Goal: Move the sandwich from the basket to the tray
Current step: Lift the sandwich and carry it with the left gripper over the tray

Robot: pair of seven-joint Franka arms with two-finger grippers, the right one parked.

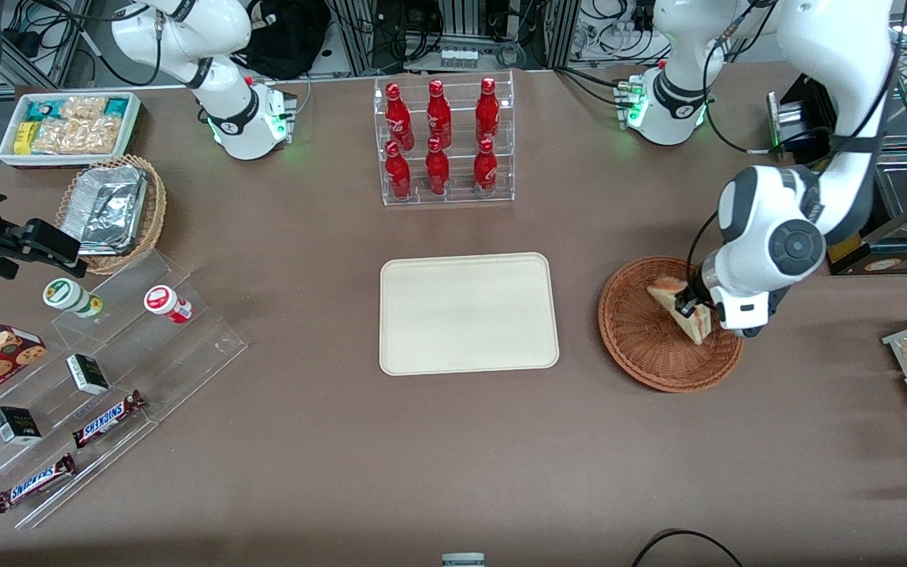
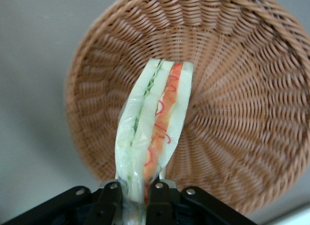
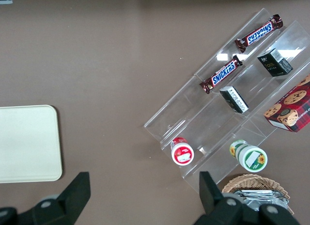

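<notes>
Above the basket (image 1: 662, 346), the sandwich (image 1: 686, 309) is pinched between the closed fingers of the gripper (image 1: 690, 307), the arm bent steeply down; the tray (image 1: 468, 313) lies nearby.

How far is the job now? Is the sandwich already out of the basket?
Done: the left arm's hand is shut on the sandwich, gripping it by one end. In hand: the sandwich is over the reddish-brown wicker basket; whether it has left the weave, I cannot tell. Left: carry it to the cream tray, which holds nothing yet, and release.
</notes>
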